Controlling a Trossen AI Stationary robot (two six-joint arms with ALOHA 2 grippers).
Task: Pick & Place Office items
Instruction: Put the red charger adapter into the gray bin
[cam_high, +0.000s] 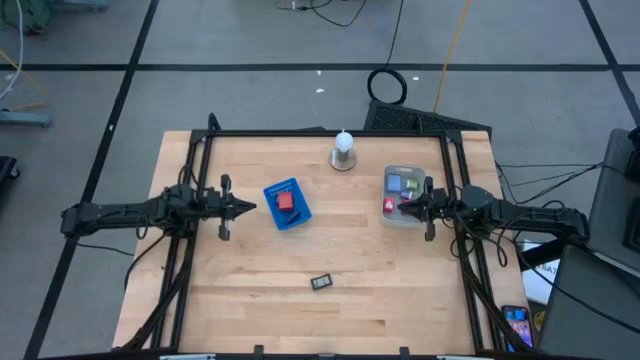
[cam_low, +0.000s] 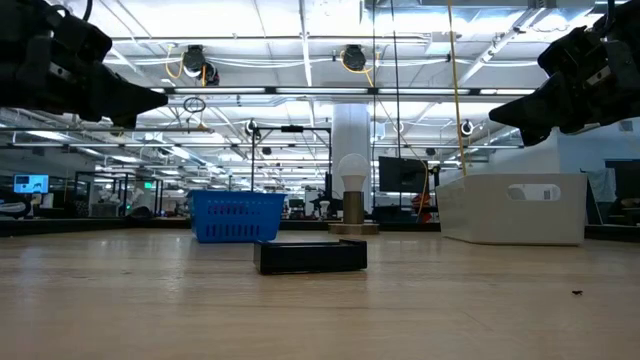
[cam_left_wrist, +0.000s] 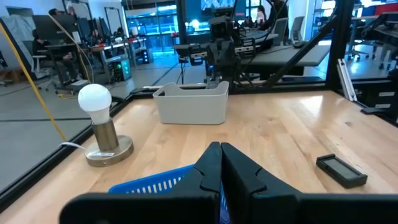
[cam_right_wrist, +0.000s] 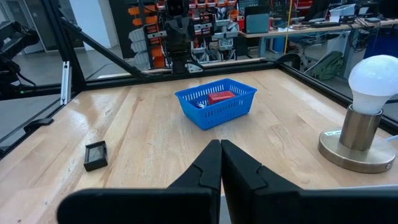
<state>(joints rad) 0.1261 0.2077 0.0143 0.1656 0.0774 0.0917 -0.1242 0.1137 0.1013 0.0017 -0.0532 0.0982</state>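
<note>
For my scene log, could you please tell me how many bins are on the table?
2: a blue basket near the table's middle, just ahead of the left gripper, and a white bin on the right side, under the right gripper. Nothing appears to hide a third.

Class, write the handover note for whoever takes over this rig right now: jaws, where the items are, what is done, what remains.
Left gripper: jaws shut, empty, hovering beside the blue basket.
Right gripper: jaws shut, empty, over the white bin.
Items: a red piece lies in the blue basket; green, red and pink pieces sit in the white bin; a dark grey piece lies alone on the table.
Done: cannot tell which pieces were already moved.
Left: probably the dark grey piece.
</note>
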